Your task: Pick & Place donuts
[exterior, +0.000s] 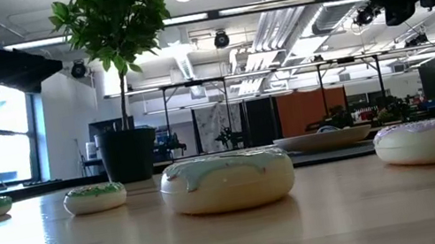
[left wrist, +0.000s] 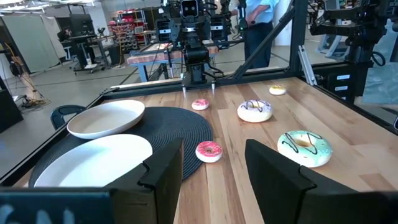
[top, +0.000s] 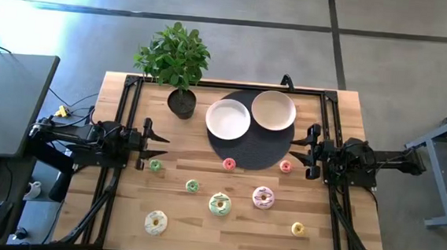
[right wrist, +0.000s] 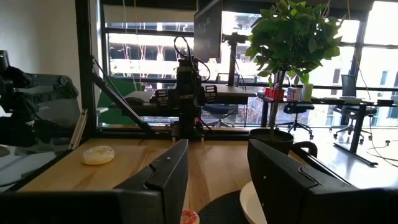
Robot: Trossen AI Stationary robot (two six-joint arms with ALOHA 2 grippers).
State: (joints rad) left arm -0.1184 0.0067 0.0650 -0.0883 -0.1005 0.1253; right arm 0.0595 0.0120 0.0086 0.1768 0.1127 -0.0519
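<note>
Both tools stand with fingers apart, holding and touching nothing: the left gripper (top: 163, 146) at the table's left edge, the right gripper (top: 294, 156) at its right edge. In the left wrist view a small pink donut (left wrist: 208, 151) lies nearest, at the rim of the dark round mat (left wrist: 186, 127), then the green-cream donut (left wrist: 304, 147), then the larger pink donut (left wrist: 254, 110). The high view shows the pale yellow donut (top: 156, 222) near the front edge and the two plates (top: 228, 118) side by side behind, beside the potted plant (top: 176, 59). The low view shows the mat edge-on.
</note>
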